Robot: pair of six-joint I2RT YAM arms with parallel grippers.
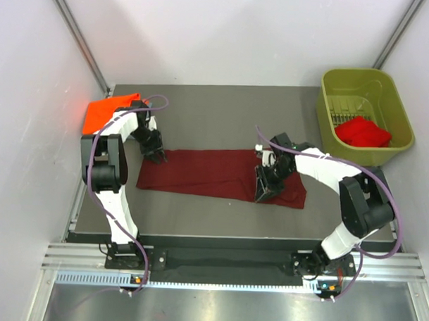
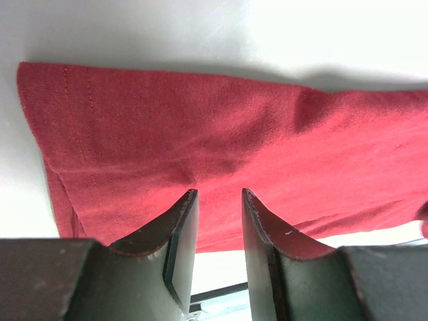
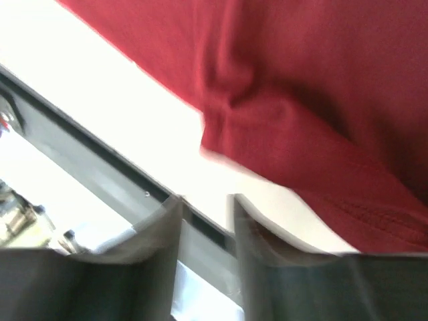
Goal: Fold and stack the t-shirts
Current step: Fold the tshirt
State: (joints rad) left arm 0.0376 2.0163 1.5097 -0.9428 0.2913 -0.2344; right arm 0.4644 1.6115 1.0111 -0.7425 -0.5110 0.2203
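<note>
The dark maroon t-shirt (image 1: 214,173) lies on the table as a long flat band, left to right. My left gripper (image 1: 155,155) is at its upper left corner; in the left wrist view the gripper (image 2: 220,194) is open and empty just above the cloth (image 2: 200,127). My right gripper (image 1: 265,183) is over the shirt's right part near its front edge; in the blurred right wrist view the gripper (image 3: 204,198) is open and empty beside the cloth (image 3: 321,80). The orange t-shirt (image 1: 110,111) lies folded at the back left. The red t-shirt (image 1: 363,130) sits crumpled in the bin. No grey-blue shirt is in view.
The olive-green plastic bin (image 1: 358,81) stands at the back right corner of the dark table (image 1: 223,118). White walls close in the left, back and right sides. A metal rail runs along the table's front edge.
</note>
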